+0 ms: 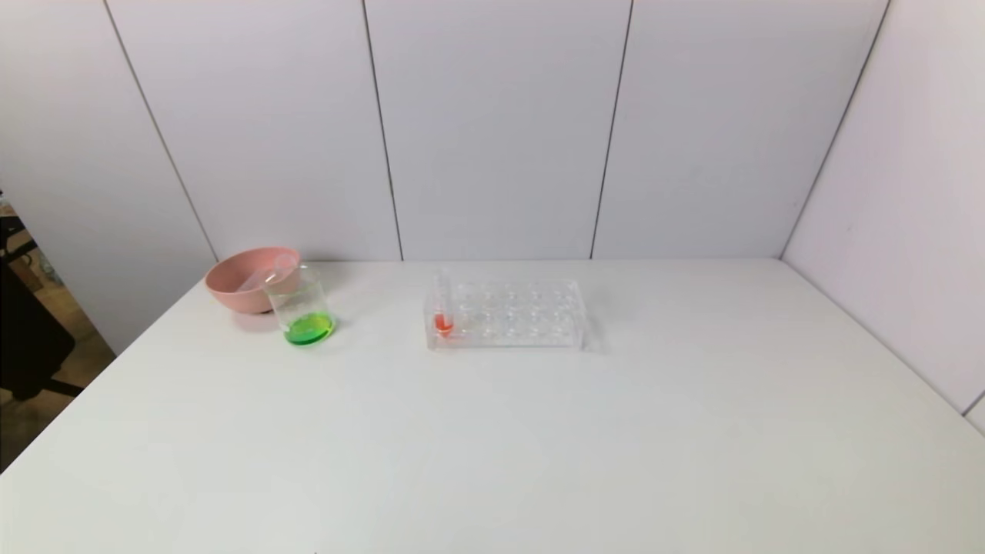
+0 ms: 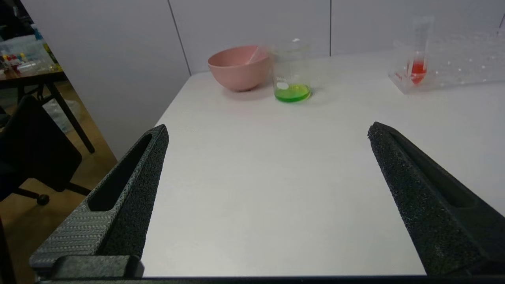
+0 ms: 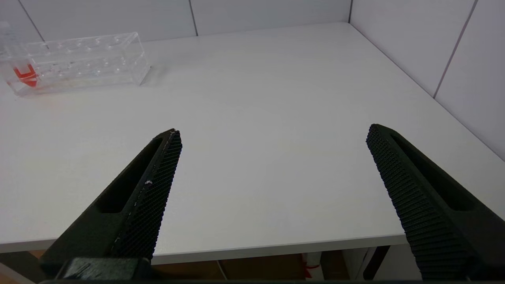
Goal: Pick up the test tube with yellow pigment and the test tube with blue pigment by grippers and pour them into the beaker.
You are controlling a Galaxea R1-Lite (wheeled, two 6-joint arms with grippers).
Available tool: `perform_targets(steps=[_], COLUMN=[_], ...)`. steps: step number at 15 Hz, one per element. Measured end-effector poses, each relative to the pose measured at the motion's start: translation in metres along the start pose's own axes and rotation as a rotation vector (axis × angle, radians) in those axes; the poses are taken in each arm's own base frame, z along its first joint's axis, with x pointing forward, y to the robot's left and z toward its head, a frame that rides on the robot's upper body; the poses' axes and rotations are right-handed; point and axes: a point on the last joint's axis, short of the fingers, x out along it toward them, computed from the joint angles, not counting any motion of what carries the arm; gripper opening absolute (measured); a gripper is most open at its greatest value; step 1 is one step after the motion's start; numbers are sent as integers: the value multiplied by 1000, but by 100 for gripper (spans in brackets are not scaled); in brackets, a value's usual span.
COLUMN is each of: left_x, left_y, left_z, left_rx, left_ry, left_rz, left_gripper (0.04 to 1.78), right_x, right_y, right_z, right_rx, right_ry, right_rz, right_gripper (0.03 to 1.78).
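Gaping wide and empty, the left gripper point(image 2: 268, 132) and right gripper point(image 3: 272, 134) showed rough black tapered jaws; the glass beaker point(image 2: 291, 75) of green liquid stood well beyond the left one.

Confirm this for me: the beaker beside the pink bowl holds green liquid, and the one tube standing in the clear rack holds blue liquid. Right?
Not quite. The tube in the clear rack holds red liquid, not blue; the left wrist view shows it plainly. The rest stands: the beaker beside the pink bowl holds green liquid.
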Motion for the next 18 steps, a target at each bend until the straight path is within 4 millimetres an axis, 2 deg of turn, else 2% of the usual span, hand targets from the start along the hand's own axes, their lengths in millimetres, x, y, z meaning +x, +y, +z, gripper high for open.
perform_targets(steps=[4,18], left_x=[-3,-3], left_y=[-4,-4], left_z=[-24,-24], left_rx=[-111,-165], left_ry=[174,168], left_rz=[-85,-79], left_gripper=[176,176], right_x=[0,0], right_y=[0,0], right_z=[0,0], right_rx=[0,2], right_ry=[0,1], right_rz=[0,0], right_gripper=[171,171])
